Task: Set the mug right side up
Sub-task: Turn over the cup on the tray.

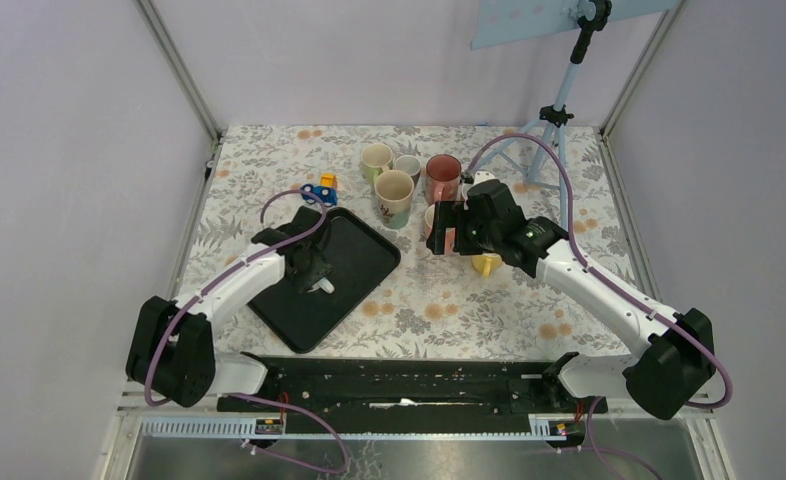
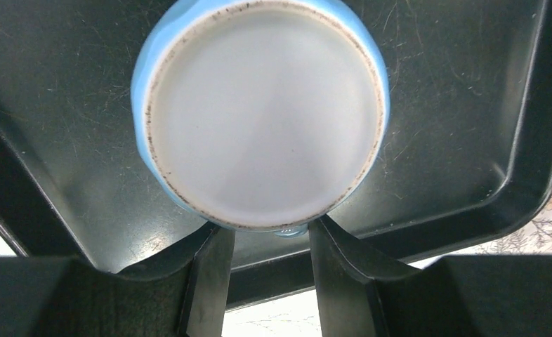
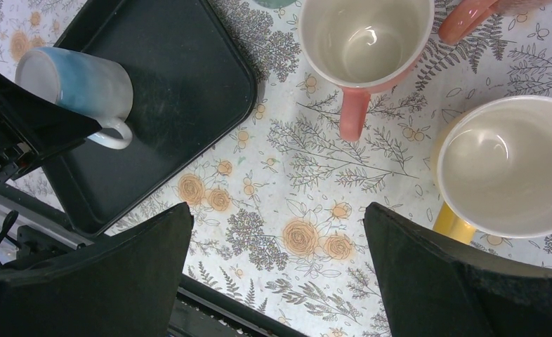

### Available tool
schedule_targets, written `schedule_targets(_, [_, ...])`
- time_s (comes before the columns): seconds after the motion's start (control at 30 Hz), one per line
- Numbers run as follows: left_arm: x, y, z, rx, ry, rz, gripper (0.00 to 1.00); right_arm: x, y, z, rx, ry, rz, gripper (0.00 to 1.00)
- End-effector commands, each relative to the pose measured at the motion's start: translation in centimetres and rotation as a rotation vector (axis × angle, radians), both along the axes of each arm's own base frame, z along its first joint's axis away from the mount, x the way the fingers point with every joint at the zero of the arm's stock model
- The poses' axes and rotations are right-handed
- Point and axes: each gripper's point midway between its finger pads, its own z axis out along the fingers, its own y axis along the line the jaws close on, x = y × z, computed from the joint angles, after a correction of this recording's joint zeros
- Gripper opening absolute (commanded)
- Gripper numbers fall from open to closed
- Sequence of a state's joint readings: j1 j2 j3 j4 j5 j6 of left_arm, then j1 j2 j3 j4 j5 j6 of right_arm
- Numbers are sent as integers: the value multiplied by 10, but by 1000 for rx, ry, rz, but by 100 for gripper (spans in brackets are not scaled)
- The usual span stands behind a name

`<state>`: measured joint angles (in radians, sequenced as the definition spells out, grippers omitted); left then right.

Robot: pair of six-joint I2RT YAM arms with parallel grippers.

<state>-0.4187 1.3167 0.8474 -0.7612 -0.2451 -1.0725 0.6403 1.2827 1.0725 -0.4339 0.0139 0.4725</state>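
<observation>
The blue mug (image 2: 266,112) stands upside down on the black tray (image 2: 463,126), its white base facing up. My left gripper (image 2: 272,281) hangs just over its near side, fingers slightly apart, with a bit of the mug's handle showing between them, untouched. In the top view the left gripper (image 1: 314,272) covers most of the mug (image 1: 322,288). The right wrist view shows the mug (image 3: 80,88) on the tray (image 3: 182,77), handle pointing right. My right gripper (image 1: 447,232) is open and empty above the floral cloth, right of the tray.
A pink mug (image 3: 364,35) and a yellow mug (image 3: 512,165) stand upright under my right arm. Several more upright mugs (image 1: 394,192) cluster at the back centre. A blue and yellow toy (image 1: 321,190) lies behind the tray. A tripod (image 1: 559,110) stands at the back right.
</observation>
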Motion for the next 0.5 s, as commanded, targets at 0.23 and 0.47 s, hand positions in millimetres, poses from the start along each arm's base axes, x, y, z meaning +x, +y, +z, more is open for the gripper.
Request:
schedule_targets(0.23, [-2,6,-14,36,47,-58,47,0,0,11,30,-38,-13,100])
schedule_targets(0.47, [4,14,-15,35,38,-62,39,1,-1,10,26,-38,-18,100])
